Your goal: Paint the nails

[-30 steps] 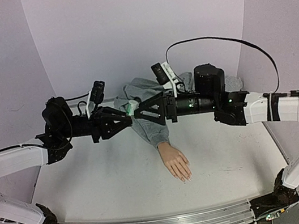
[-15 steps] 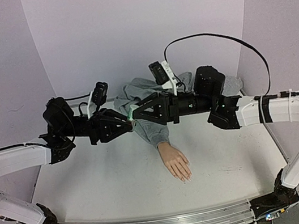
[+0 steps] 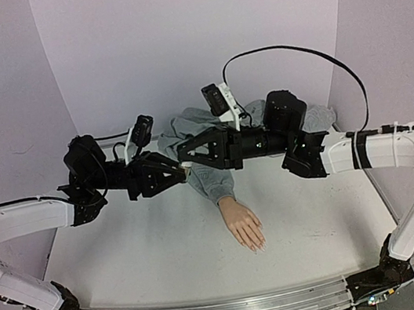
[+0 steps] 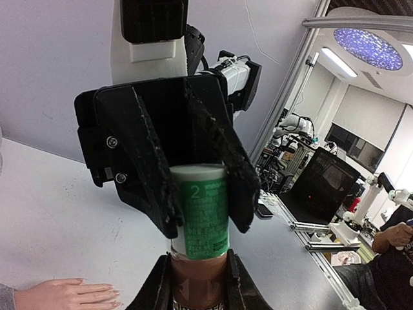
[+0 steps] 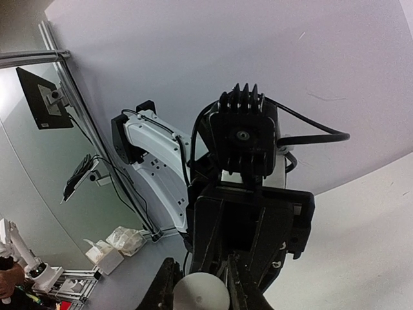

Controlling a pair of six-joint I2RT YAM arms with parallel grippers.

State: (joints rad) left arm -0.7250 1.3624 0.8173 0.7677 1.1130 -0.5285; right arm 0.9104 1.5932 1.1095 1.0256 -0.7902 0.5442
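Nails tip the mannequin hand on the tabletop, well below both grippers and nearer the arm bases. The left gripper is clenched on the brown end of a bottle; the right gripper is clamped on its other end. If either hold is weak (probably an unscrewing step), the bottle could spin or drop onto the grey sleeve beneath. The left wrist view shows the green label, the right wrist only a white round end.
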